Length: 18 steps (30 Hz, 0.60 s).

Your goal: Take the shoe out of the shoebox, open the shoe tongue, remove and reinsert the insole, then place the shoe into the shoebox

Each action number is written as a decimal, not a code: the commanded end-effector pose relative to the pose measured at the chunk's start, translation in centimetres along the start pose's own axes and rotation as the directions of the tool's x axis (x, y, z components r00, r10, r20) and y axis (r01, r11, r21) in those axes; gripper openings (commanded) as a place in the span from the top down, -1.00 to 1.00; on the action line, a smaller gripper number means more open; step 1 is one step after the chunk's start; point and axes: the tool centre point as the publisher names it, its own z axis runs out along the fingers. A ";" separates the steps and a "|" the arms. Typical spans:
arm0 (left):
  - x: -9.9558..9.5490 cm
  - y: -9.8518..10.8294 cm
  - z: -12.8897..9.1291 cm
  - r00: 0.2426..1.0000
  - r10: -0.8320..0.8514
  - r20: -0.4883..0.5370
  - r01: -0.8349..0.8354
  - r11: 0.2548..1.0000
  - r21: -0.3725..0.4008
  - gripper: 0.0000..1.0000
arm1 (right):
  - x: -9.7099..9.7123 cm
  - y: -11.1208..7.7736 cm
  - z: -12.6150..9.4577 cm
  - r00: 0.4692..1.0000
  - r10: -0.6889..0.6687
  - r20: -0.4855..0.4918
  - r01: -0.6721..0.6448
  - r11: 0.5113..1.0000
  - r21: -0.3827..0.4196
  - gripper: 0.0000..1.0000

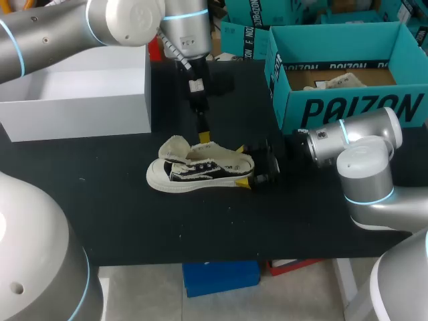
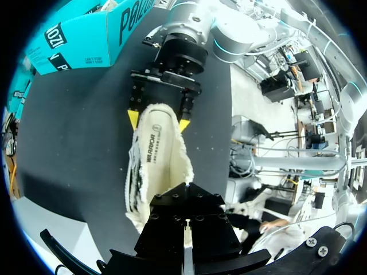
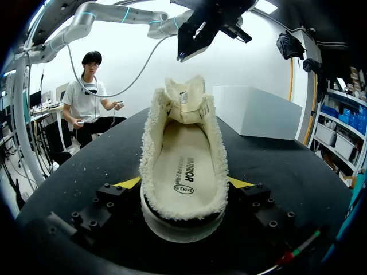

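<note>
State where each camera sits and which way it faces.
Head: above and behind, looking down on the table; both arms enter from the sides.
Left wrist: on the left arm, looking down at the shoe; the left gripper shows.
Right wrist: behind the heel, looking along the shoe; right gripper clamps it.
Shared: both wrist views show the shoe and right gripper.

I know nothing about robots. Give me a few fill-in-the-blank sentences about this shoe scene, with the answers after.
The shoe lies on the black ___, outside the teal shoebox. The right gripper is shut on the shoe's ___ end. The insole sits ___ the shoe. The left gripper hangs above the shoe's ___.
Missing words: table; heel; inside; tongue.
</note>
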 end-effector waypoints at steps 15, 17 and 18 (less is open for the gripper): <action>0.0 1.7 2.7 0.976 0.067 0.207 -0.083 0.994 0.070 1.00 | -0.1 -0.2 0.2 1.000 0.001 0.001 -0.001 1.000 0.001 1.00; -0.1 2.1 2.8 0.971 0.075 0.227 -0.098 0.991 0.090 1.00 | -0.1 -0.2 0.2 1.000 0.001 0.001 -0.001 1.000 0.001 1.00; -0.3 2.2 2.9 0.970 0.072 0.231 -0.099 0.990 0.105 1.00 | -0.1 -0.2 0.2 1.000 0.001 0.001 -0.001 1.000 0.001 1.00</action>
